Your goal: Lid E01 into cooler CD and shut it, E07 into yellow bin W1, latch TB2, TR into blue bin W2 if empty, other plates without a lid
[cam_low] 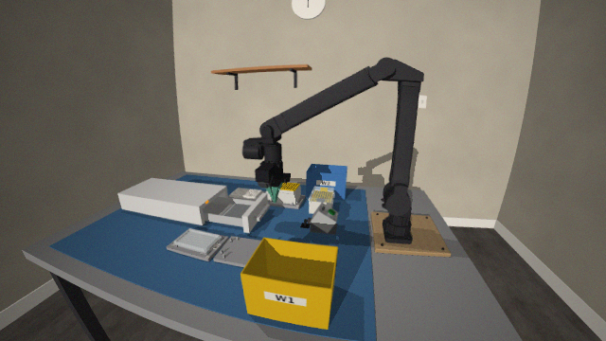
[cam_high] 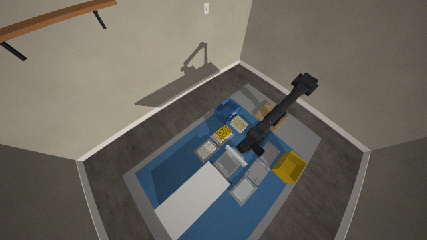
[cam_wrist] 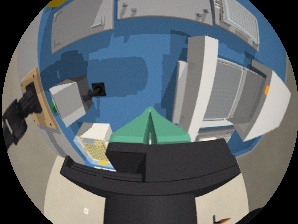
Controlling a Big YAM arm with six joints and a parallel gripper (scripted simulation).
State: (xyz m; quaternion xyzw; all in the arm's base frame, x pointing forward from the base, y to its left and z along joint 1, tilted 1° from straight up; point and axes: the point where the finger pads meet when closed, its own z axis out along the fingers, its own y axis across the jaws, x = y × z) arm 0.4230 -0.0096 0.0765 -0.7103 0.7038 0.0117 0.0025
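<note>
My gripper is shut and empty, its green fingers pressed together. It hangs above the bench just right of the cooler CD's open drawer, beside the drawer's white front panel. The drawer floor shows a flat grey shape; I cannot tell what it is. The cooler's white housing lies to the left. A white plate sits in its nest at the front. The tip rack with yellow tips and the tip box TB2 stand near the blue bin W2. No black plate is in plain sight.
The yellow bin W1 stands at the front edge. An empty nest lies beside the white plate. A light plate or lid rests in a nest behind the drawer. The DONE key block is right of the gripper, near the arm's base.
</note>
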